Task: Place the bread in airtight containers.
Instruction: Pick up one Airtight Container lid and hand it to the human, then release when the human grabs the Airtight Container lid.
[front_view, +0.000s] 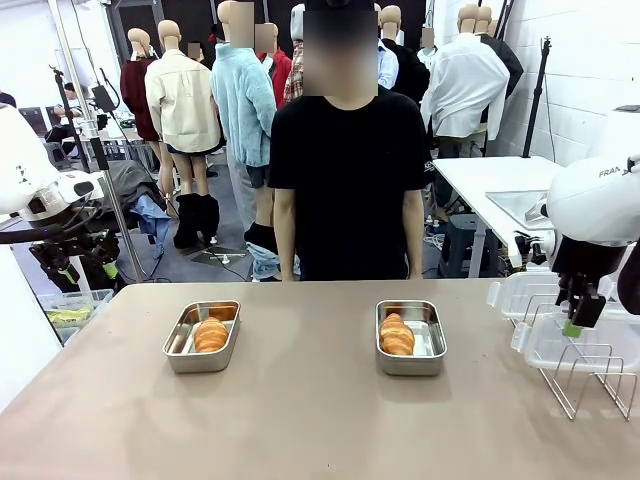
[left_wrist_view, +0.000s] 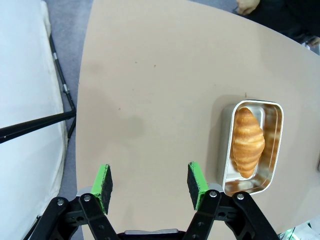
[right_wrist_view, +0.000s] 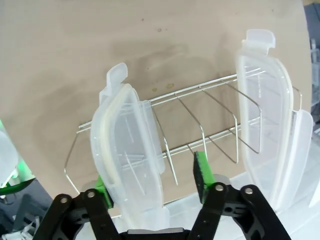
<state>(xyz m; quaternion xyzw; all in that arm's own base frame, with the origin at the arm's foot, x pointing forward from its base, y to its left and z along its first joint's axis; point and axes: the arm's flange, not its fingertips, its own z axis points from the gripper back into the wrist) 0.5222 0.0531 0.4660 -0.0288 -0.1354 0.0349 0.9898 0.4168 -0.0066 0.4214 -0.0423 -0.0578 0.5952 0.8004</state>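
The right gripper (front_view: 578, 318) is hanging at 3 o'clock in the front view, above the wire rack (front_view: 590, 378). Its jaws are standing partly open. In the right wrist view, 1 clear lid (right_wrist_view: 129, 150) is standing on its edge in the rack, between the 2 green pads (right_wrist_view: 201, 172). The pad at 7 o'clock is lying behind the lid, so I cannot tell if it is touching. A gap is showing between the lid and the pad at 5 o'clock, so the lid is not being clamped. A second clear lid (right_wrist_view: 262, 105) is standing in the same rack at 2 o'clock, apart from the fingers.

The left gripper (front_view: 89, 270) is hanging at 9 o'clock in the front view, beyond the edge of the table (front_view: 320, 430). Its jaws are standing wide apart and are grasping nothing.

The 2 croissants are each lying inside an open-topped steel container near the middle of the table. The left croissant (front_view: 211, 334) is lying in the left steel container (front_view: 188, 362). The right croissant (front_view: 397, 334) is lying in the right steel container (front_view: 432, 345).

On the white casing of the right arm (front_view: 595, 205), the black letters "FRAN" are showing.
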